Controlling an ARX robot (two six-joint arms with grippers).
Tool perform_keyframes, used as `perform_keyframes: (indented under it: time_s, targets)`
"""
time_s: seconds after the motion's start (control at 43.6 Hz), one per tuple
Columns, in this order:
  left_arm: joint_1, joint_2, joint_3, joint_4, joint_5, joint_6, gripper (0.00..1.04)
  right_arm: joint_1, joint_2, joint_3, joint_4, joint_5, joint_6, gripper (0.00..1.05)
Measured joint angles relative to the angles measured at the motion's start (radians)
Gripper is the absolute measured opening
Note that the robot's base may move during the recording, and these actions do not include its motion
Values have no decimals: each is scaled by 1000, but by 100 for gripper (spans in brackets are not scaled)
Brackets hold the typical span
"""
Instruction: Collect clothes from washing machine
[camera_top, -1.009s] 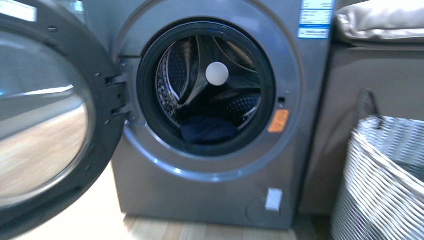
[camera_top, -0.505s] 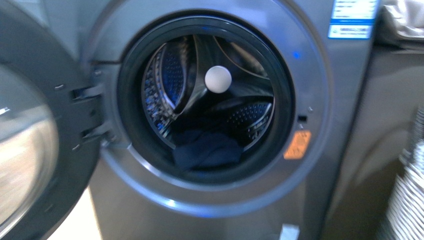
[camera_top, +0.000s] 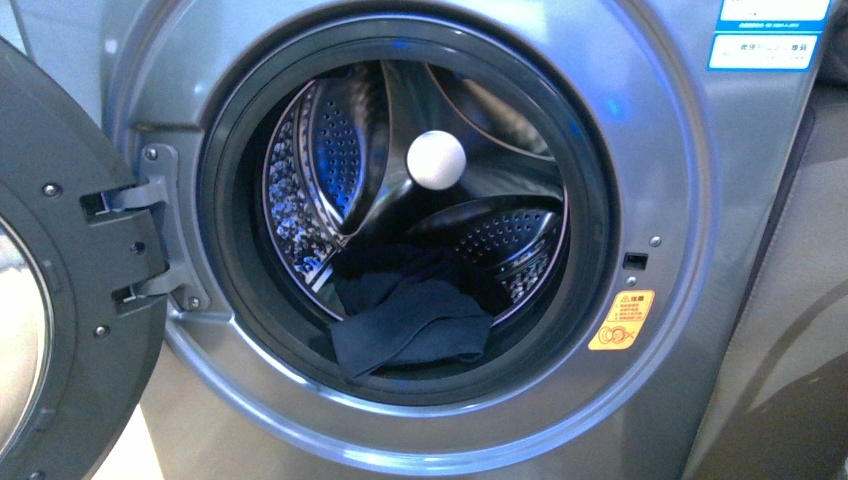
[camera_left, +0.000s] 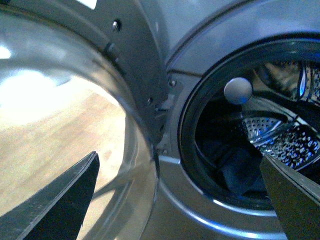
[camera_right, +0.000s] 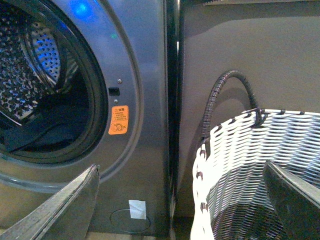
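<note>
clothes (camera_top: 410, 325) lie in the open washing machine (camera_top: 660, 180) drum

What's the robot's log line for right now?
door open | clothes lying in drum | left gripper open, empty | right gripper open, empty | basket beside washer

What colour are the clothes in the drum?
The clothes are dark navy; front view shows them best.

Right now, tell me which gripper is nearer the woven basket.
Right. The right gripper faces the woven basket close by; the left gripper is off by the open door of the washing machine, basket unseen.
</note>
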Motion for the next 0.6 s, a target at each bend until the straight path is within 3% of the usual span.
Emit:
perform_keyframes:
  time_s: [0.206, 0.596]
  targets:
    - [-83, 454, 132, 282, 62, 51, 98, 0, 0, 0, 0, 0, 0, 97]
    - [-170, 998, 426, 381, 105, 85, 98, 0, 0, 0, 0, 0, 0, 97]
